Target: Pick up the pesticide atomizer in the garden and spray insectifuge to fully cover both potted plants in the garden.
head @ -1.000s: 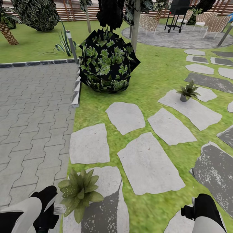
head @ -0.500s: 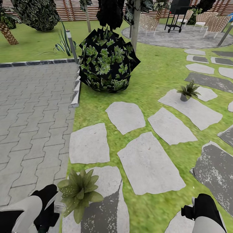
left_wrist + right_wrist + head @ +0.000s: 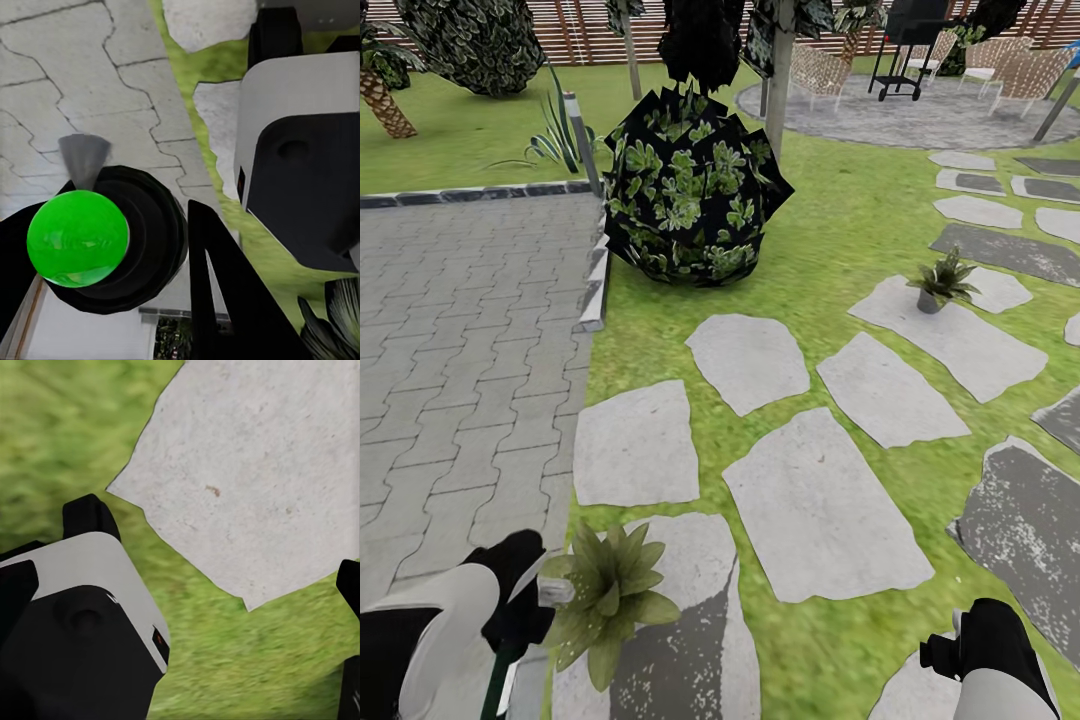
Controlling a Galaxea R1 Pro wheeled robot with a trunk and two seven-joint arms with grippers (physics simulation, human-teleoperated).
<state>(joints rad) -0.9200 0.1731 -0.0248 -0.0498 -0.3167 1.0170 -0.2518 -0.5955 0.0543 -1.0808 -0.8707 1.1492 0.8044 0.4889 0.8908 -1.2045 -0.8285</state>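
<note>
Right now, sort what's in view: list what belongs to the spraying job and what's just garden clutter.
Job:
- pesticide atomizer, in the left pincer
- near potted plant, beside that pincer
- far potted plant on a stepping stone

Not the job:
- round dark bush
- grey paving
- wicker chairs
- black grill
- wooden fence

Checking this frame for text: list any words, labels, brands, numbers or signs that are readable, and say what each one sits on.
None readable.
The pesticide atomizer at the left end effector: only a thin sliver of it shows in the head view, no label text legible.
A small red mark on the grey housing in the left wrist view: too small to read.
A small red mark on the housing in the right wrist view: too small to read.
</note>
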